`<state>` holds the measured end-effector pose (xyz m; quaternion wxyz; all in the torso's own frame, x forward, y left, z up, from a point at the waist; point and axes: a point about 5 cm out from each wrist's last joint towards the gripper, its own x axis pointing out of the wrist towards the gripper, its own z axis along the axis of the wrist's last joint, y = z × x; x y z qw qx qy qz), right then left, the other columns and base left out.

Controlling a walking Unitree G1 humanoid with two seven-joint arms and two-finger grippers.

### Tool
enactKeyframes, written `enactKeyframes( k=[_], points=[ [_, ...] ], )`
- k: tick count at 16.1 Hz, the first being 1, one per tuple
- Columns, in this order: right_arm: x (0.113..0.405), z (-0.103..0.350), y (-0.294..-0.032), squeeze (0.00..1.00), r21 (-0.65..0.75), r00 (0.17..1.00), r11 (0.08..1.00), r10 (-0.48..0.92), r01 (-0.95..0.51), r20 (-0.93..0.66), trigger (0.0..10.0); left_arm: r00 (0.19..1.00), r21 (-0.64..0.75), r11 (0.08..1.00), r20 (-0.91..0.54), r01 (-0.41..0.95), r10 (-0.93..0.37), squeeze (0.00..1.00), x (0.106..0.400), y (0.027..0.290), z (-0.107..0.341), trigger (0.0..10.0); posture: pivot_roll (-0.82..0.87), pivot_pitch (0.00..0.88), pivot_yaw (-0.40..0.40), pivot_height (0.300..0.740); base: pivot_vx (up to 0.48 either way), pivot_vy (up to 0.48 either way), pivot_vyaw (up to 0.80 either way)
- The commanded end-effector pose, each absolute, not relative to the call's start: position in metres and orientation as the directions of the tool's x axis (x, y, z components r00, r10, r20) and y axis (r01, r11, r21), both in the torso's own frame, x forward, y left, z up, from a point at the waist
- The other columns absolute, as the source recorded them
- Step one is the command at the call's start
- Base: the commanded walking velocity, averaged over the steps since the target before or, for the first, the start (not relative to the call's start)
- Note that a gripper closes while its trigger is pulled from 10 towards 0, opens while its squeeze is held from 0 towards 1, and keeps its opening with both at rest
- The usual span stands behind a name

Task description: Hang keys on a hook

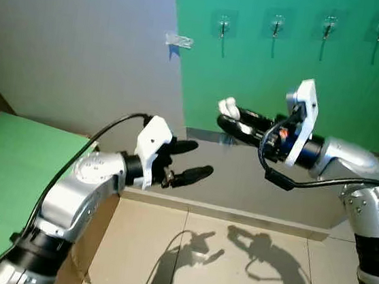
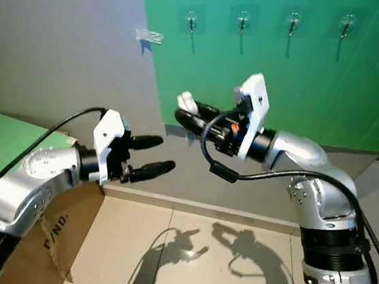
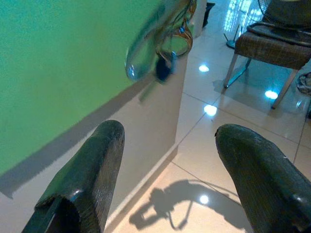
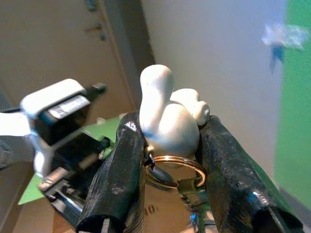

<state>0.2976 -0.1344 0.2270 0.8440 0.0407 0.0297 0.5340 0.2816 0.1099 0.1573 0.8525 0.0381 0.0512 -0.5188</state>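
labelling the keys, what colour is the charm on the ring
White, on a gold ring; the charm shows best in the right wrist view, pinched in the right claw.

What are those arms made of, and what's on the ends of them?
Both arms are silver metal with black joints and black cables. Each ends in a white plate and two long black fingers: the left gripper and the right gripper.

Left gripper [image 3: 167, 170] fingers [image 3: 87, 179] spread wide apart, nothing between them, aimed along a green wall [image 3: 58, 63] with the blurred keys hanging in front of it, above a glossy tiled floor [image 3: 214, 141] with a chair [image 3: 272, 43] beyond.
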Motion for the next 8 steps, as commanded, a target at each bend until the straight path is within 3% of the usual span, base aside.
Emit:
enactKeyframes(
  k=[1,8],
  points=[
    [0.293,0.236,-0.128,0.00,0.085,0.385,0.382,0.923,-0.920,0.017,0.0,0.459,0.025,0.460,-0.135,0.888,-0.878,0.00,0.285,0.114,0.159,10.0,-0.23,0.053,0.121,0.740,0.000,0.000,0.00],
    [0.282,0.248,-0.119,0.00,0.068,0.322,0.320,0.946,-0.945,0.028,0.0,0.447,0.031,0.447,-0.103,0.894,-0.888,0.00,0.292,0.113,0.167,10.0,-0.24,0.056,0.121,0.740,0.000,0.000,0.00]
  ],
)
